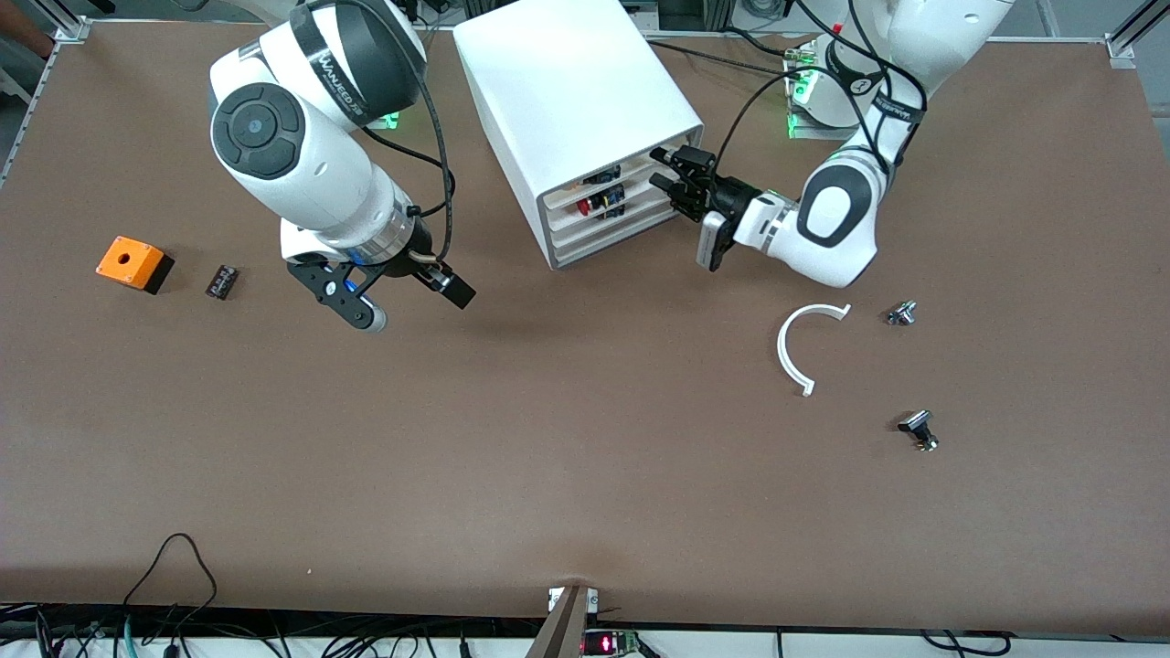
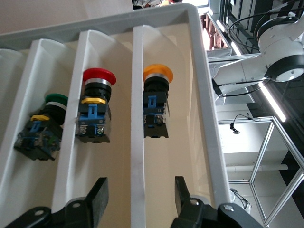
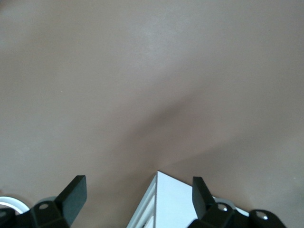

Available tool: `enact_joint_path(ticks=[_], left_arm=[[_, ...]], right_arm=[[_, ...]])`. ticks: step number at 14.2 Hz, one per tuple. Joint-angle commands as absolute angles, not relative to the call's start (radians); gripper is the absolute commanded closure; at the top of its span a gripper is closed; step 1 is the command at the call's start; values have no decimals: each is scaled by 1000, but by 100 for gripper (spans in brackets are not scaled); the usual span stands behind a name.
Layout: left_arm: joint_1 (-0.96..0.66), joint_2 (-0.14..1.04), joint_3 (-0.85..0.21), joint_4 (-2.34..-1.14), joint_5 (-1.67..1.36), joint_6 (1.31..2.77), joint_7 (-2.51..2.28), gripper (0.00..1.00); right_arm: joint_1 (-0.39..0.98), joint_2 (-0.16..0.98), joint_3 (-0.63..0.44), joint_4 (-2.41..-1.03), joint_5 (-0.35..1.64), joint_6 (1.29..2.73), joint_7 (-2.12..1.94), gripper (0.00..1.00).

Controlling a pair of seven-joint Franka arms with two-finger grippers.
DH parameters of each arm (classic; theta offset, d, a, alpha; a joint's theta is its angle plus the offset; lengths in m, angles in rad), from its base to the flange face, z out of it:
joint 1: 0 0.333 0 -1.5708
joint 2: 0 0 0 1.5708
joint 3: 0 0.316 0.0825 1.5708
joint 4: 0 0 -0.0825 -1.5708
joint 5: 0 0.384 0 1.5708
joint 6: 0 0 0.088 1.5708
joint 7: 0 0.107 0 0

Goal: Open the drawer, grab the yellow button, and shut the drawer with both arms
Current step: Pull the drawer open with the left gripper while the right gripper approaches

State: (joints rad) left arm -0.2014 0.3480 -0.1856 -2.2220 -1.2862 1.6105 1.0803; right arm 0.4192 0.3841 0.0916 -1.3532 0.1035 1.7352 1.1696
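Observation:
The white cabinet (image 1: 567,91) stands at the robots' side of the table, mid-way between the arms. Its top drawer (image 2: 190,95) sits level with the three lower ones. The orange-yellow-capped button (image 2: 156,102) lies inside it and shows dimly in the front view (image 1: 603,175). My left gripper (image 1: 672,179) is open at the cabinet's front. In the left wrist view (image 2: 138,197) its fingers straddle the white strip between the top and second drawers without touching it. My right gripper (image 1: 407,300) is open and empty over bare table, beside the cabinet toward the right arm's end.
A red-capped button (image 2: 97,104) lies in the second drawer and a green-capped one (image 2: 45,126) in the third. An orange box with a hole (image 1: 134,263) and a small black part (image 1: 222,281) lie toward the right arm's end. A white curved strip (image 1: 797,352) and two small metal parts (image 1: 902,313) (image 1: 919,429) lie toward the left arm's end.

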Motion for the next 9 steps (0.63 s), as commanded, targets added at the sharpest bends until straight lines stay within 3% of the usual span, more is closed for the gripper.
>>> enact_joint_path(ticks=[1,2,9], left_arm=[[-204,313,-198,-2257,-1319,1635,1104,79],[-204,310,-201,-2256,-1319,1635,1095,100],[-190,324,-187,-2214,-1304,1634,1072,100]], right_arm=[[440,420,89,-1279,114,1710,1226,1],[443,423,89,-1272,114,1710,1242,1],[471,465,89,-1169,160,1709,1350,1]])
